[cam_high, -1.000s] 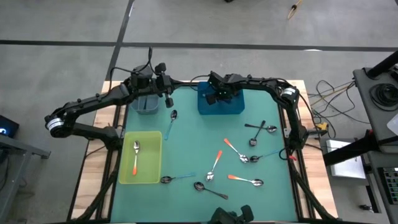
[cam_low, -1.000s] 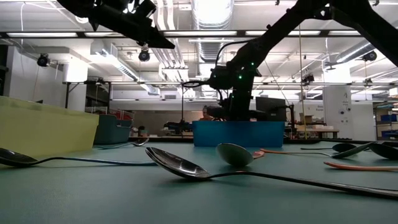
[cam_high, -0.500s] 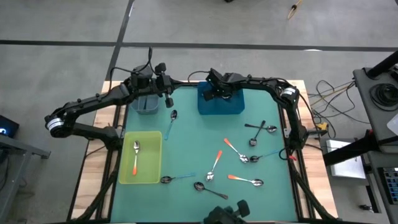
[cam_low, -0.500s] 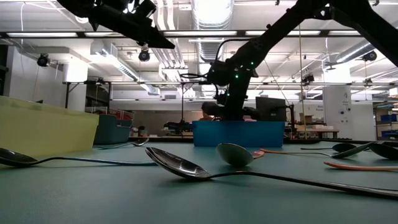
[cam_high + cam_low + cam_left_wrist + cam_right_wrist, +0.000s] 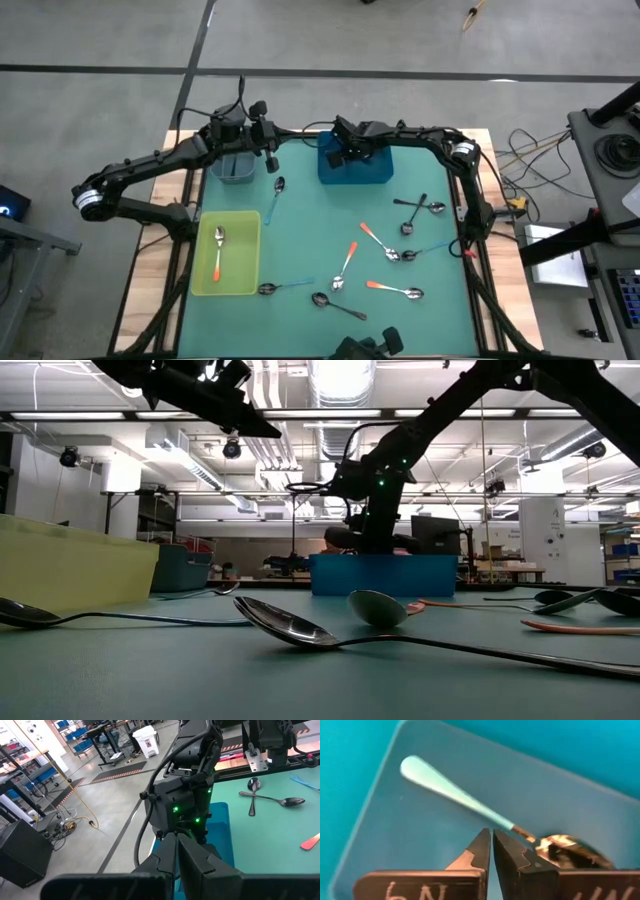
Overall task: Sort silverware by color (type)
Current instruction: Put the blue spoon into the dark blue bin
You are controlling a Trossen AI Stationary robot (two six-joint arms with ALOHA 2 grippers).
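- Nearest the front edge of the bench [image 5: 300,215], a dark metal spoon [image 5: 337,305] and a light blue spoon [image 5: 285,288] lie on the green mat, with orange-handled spoons [image 5: 394,290] just beyond, toward the right.
- Farther in, more dark spoons [image 5: 422,207] lie crossed near the right edge, well apart from the bins.
- On the left, a yellow bin [image 5: 200,280] holds one orange spoon [image 5: 218,252].
- Another spoon [image 5: 277,190] lies loose below the left claw.
- The left arm stretches from the left side, elbow out, its left claw [image 5: 270,150] closed and empty, hovering beside the grey bin [image 5: 232,172] at the far side.
- The right arm bends in from the far right corner and reaches leftward over the blue bin [image 5: 372,174]; its right claw [image 5: 492,851] points down into it, fingers pressed together with nothing between them.
- In the blue bin, a light blue-handled spoon [image 5: 470,802] lies flat on the floor just past the fingertips.
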